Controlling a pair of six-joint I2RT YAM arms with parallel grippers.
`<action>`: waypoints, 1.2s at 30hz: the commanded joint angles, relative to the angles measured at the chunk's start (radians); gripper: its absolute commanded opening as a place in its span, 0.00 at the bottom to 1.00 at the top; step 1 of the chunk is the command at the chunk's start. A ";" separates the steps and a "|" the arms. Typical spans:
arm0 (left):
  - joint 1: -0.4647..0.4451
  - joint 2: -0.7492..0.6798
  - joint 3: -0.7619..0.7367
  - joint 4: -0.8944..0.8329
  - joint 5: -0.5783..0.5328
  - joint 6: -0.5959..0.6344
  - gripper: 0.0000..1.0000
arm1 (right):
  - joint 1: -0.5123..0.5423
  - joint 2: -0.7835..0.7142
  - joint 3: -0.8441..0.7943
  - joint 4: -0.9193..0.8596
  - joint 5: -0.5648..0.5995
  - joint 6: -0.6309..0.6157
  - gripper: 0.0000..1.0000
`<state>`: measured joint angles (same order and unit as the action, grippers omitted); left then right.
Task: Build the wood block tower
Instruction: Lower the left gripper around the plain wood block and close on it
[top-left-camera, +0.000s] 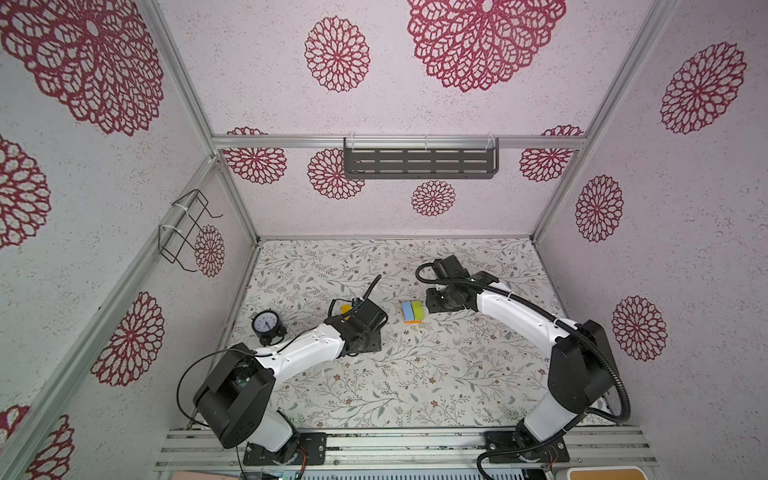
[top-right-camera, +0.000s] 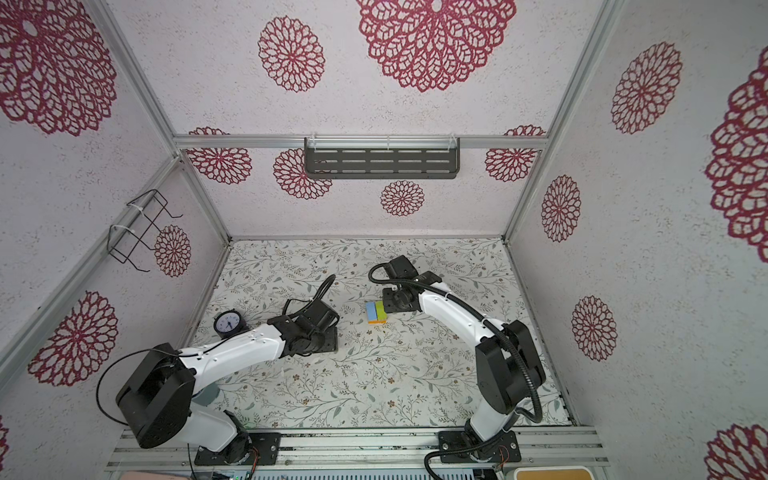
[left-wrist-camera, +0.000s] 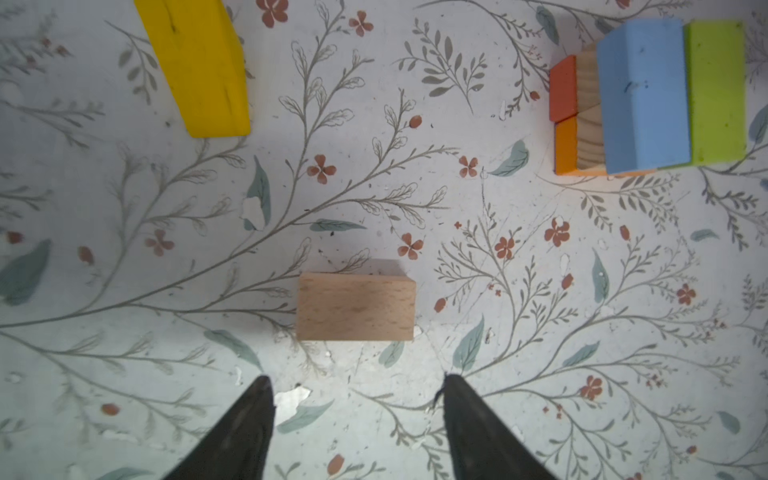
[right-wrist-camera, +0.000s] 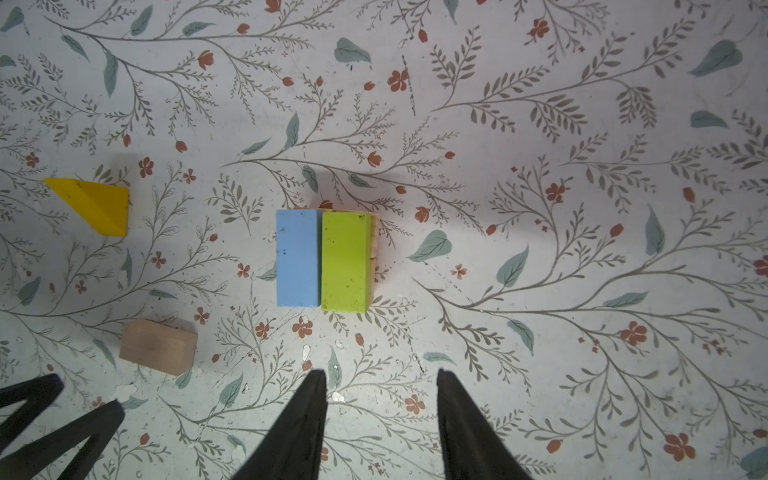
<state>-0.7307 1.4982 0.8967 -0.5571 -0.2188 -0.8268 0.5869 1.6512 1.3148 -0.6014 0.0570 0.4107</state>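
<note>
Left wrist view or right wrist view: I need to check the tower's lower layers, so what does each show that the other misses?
Only the left wrist view: the tower from its side, with a red-orange block and an orange block under the top pair. Only the right wrist view: the right gripper, open. Both: blue block, lime green block, tan block, yellow wedge, open left gripper.

Low tower (right-wrist-camera: 322, 259), tan block (left-wrist-camera: 356, 309), yellow wedge (right-wrist-camera: 97, 205)
</note>
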 joint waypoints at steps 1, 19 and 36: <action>-0.004 -0.011 0.012 -0.046 -0.049 -0.003 0.80 | -0.007 -0.059 -0.006 -0.003 0.030 -0.003 0.48; 0.028 0.135 0.126 -0.063 -0.001 0.064 0.91 | -0.055 -0.123 -0.122 0.092 0.060 -0.017 0.99; 0.054 0.243 0.161 -0.046 0.036 0.080 0.83 | -0.105 -0.116 -0.187 0.157 0.036 -0.027 0.99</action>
<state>-0.6868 1.7214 1.0336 -0.6102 -0.1890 -0.7525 0.4911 1.5574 1.1324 -0.4652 0.0929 0.4015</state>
